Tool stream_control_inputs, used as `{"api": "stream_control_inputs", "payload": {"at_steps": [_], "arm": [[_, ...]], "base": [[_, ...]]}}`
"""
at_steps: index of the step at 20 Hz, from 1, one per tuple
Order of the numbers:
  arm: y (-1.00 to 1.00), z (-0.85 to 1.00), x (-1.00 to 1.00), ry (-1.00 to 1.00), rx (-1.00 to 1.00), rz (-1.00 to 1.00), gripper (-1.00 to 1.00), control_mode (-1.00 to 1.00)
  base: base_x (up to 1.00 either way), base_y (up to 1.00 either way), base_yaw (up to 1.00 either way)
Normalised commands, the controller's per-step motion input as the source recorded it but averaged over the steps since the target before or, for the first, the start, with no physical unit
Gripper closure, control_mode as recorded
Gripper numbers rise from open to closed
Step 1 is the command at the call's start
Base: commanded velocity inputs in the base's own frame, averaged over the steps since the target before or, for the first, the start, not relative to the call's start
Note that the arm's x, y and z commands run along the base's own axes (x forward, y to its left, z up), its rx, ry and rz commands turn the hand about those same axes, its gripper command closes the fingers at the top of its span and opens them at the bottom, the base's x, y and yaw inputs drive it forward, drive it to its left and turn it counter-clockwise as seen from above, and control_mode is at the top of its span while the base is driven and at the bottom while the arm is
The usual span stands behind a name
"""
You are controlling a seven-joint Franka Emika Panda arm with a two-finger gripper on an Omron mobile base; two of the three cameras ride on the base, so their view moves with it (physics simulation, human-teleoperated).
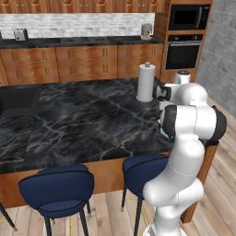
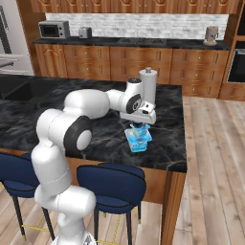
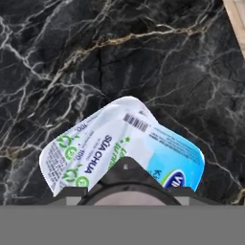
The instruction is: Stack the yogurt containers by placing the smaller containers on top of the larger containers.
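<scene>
The tool (image 2: 139,128) is right at a small light-blue-and-white squarish yogurt pack (image 3: 119,143), lying tilted, above the black marble counter (image 2: 167,139) beside a tall white paper-towel roll (image 2: 148,86).

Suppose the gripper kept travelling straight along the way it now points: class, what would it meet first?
Most likely the yogurt pack or, if that is already held, the black marble counter directly under the gripper. In the hand view the pack sits right at the fingertips; whether contact already exists is unclear.
</scene>
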Motion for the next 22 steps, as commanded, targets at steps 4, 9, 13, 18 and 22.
{"api": "stream_control_inputs", "payload": {"at_steps": [4, 9, 13, 18, 22], "arm": [[-0.01, -0.09, 0.07, 0.04, 0.00, 0.00, 1.00, -1.00], [-0.01, -0.05, 0.02, 0.02, 0.00, 0.00, 1.00, -1.00], [0.00, -0.03, 0.01, 0.03, 0.00, 0.00, 1.00, -1.00], [-0.01, -0.02, 0.01, 0.03, 0.00, 0.00, -1.00, -1.00], [-0.02, 0.00, 0.03, 0.04, 0.00, 0.00, -1.00, -1.00]], "base": [[0.00, 0.00, 0.00], [0.00, 0.00, 0.00], [0.00, 0.00, 0.00], [0.00, 0.00, 0.00], [0.00, 0.00, 0.00]]}}
